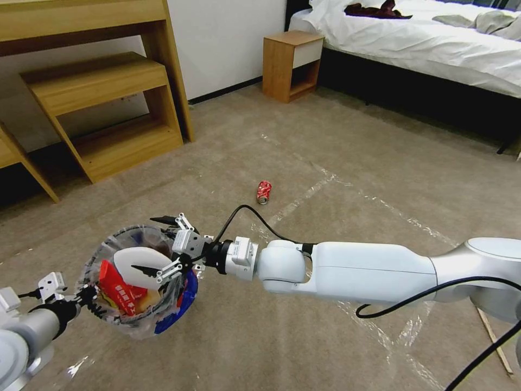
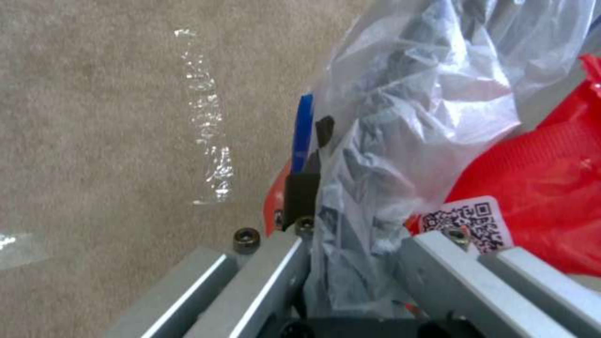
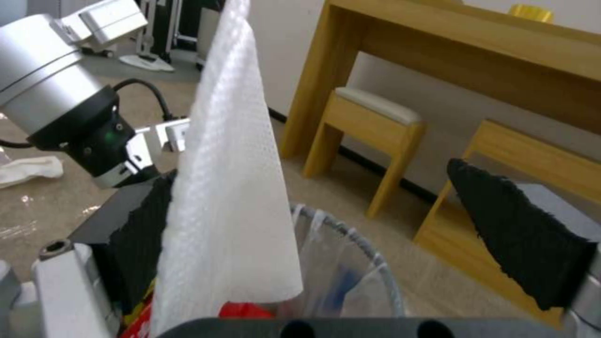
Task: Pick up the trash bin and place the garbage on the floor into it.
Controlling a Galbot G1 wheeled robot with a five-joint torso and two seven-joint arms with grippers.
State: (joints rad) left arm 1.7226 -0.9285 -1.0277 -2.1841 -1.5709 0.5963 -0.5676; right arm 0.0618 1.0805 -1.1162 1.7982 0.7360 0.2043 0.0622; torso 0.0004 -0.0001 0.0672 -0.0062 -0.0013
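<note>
White insole standing on end over the bin mouth.
Your right gripper (image 1: 153, 244), jaws spread, has the insole (image 1: 138, 260) against one pad, long axis upright, directly above the trash bin (image 1: 176, 309) whose rim your left gripper (image 1: 89, 304) pinches.

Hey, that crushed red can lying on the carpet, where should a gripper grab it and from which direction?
Probably from straight above, closing across the narrow width of the crushed red can. It lies on its side on the floor, its long axis pointing roughly away from the robot, with bare carpet on both flanks, so the pads should land on its left and right sides.
</note>
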